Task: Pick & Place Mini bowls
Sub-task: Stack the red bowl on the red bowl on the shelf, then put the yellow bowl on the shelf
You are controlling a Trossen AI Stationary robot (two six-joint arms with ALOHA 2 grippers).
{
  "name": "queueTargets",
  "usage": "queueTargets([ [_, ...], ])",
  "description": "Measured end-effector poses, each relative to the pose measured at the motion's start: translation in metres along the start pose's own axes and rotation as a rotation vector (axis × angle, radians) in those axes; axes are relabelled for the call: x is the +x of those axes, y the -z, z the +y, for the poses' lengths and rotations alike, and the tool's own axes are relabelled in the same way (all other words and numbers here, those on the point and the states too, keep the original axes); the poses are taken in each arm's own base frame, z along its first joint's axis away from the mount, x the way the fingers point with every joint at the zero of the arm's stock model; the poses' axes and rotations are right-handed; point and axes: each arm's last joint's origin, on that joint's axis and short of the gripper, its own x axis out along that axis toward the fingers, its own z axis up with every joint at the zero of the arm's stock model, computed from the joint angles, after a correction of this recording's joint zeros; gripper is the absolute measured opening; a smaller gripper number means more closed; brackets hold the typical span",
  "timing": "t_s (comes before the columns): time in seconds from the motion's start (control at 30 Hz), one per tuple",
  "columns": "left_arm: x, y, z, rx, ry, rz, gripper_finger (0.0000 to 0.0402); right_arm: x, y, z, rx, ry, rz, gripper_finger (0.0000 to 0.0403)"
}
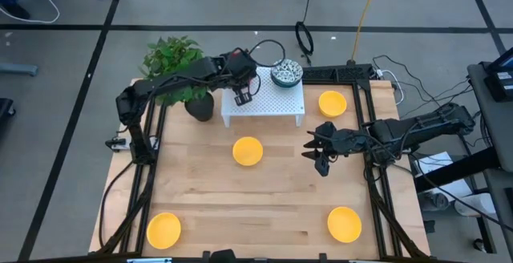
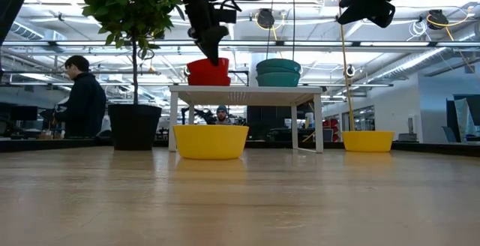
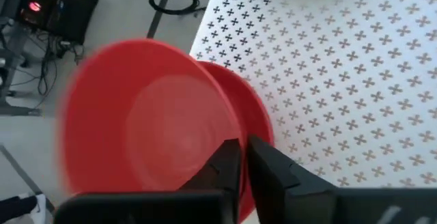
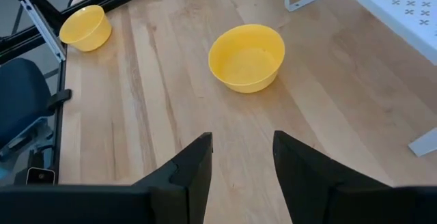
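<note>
Two red mini bowls (image 2: pixel 208 72) sit stacked on the left part of the white perforated stand (image 1: pixel 263 104). My left gripper (image 1: pixel 243 95) is above them, shut on the upper red bowl (image 3: pixel 147 121). The lower red bowl (image 3: pixel 254 108) shows beneath it. Patterned bowls (image 1: pixel 286 73) are stacked on the stand's far right corner. Yellow bowls rest on the table: one at the centre (image 1: pixel 248 151), one at the far right (image 1: pixel 332 103), one at the near right (image 1: pixel 344 224), one at the near left (image 1: pixel 163 229). My right gripper (image 1: pixel 321 155) hovers open and empty right of the centre bowl (image 4: pixel 247 57). My left gripper pinches the rim (image 3: pixel 235 132) of the upper red bowl, with one finger (image 3: pixel 225 162) inside the bowl and the other (image 3: pixel 270 166) outside. The fingers come from above, pointing down. The bowl sits tilted and offset over the lower red bowl; whether it is clear of it I cannot tell.
A black plant pot (image 1: pixel 200 105) with a leafy plant stands just left of the stand. Black frame rails run along the table's left and right sides (image 1: pixel 375 175). Bare wood lies between the yellow bowls. A person (image 2: pixel 81 100) shows in the room beyond.
</note>
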Motion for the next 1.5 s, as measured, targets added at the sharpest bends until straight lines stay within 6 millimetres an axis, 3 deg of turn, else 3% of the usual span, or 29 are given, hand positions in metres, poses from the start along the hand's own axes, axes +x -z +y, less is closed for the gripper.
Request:
queueTargets([
  [0.37, 0.000, 0.000, -0.001, 0.015, 0.001, 0.001, 0.0087, 0.000, 0.000, 0.000, -0.001, 0.001, 0.000, 0.0141],
  [0.57, -0.001, -0.001, -0.004, -0.016, 0.006, -0.004, 0.0139, 0.000, 0.000, 0.000, -0.030, 0.000, 0.000, 0.0141],
  [0.73, -0.017, -0.005, -0.016, -0.016, 0.033, -0.057, 0.0175, 0.000, -0.001, -0.002, -0.027, 0.008, -0.003, 0.0141],
  [0.9, -0.047, -0.008, -0.037, 0.002, 0.114, -0.141, 0.0188, 0.001, -0.003, -0.006, -0.015, 0.025, -0.006, 0.0141],
  [1.1, -0.081, -0.007, -0.076, -0.129, 0.338, -0.184, 0.0189, 0.002, -0.004, -0.008, -0.023, 0.037, -0.004, 0.0141],
  [1.3, -0.106, 0.010, -0.123, -0.247, 0.543, 0.001, 0.0189, 0.002, -0.004, -0.008, -0.106, 0.036, -0.004, 0.0141],
  [1.5, -0.138, 0.038, -0.169, -0.395, 0.601, 0.255, 0.0189, 0.002, -0.004, -0.008, -0.157, 0.034, -0.002, 0.0141],
])
